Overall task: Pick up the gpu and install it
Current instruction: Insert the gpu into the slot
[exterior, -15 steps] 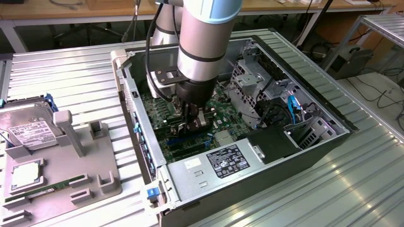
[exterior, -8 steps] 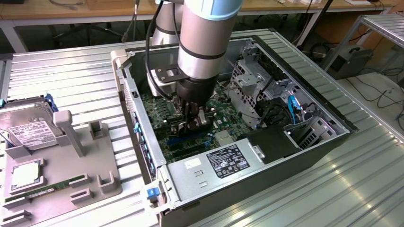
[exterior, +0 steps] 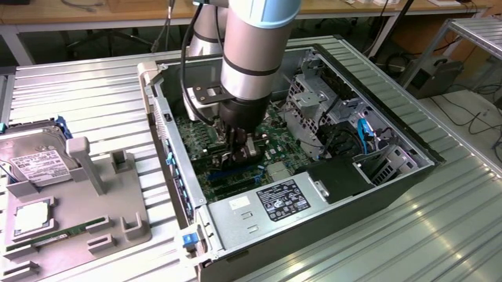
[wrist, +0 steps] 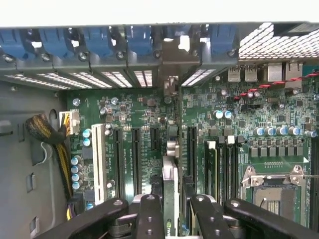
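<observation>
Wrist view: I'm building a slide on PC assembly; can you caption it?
The black gripper holds the thin green gpu card edge-on over the long slots of the green motherboard.

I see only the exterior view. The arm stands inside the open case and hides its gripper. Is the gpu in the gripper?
Observer: Yes, the gripper clamps the gpu, which stands on edge.
Operator: Where is its bracket?
Observer: The bracket sits between the perforated slot covers.
Operator: Any cables near it?
Observer: The cable bundle lies apart, beyond the white slot.
</observation>
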Controlling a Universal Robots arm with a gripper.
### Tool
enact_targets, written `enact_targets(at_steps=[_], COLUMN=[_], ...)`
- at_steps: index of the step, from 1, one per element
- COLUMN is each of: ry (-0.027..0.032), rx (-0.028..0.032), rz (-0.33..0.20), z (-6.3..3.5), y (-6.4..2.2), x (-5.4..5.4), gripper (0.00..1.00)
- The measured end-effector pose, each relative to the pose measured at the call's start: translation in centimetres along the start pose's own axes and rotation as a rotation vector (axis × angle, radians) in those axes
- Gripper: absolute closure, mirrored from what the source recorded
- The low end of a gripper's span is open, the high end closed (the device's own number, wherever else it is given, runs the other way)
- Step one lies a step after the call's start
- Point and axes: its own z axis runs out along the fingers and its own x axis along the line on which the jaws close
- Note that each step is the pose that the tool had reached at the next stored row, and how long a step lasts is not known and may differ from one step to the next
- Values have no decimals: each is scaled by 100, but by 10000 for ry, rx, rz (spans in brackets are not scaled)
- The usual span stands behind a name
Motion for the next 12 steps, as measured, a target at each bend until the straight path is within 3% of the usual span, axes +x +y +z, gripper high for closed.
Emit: enact_targets(at_steps=[12], ry=[-39], rx=[2], rz=[147], z=[31], y=[-1], x=[-13], gripper=[74])
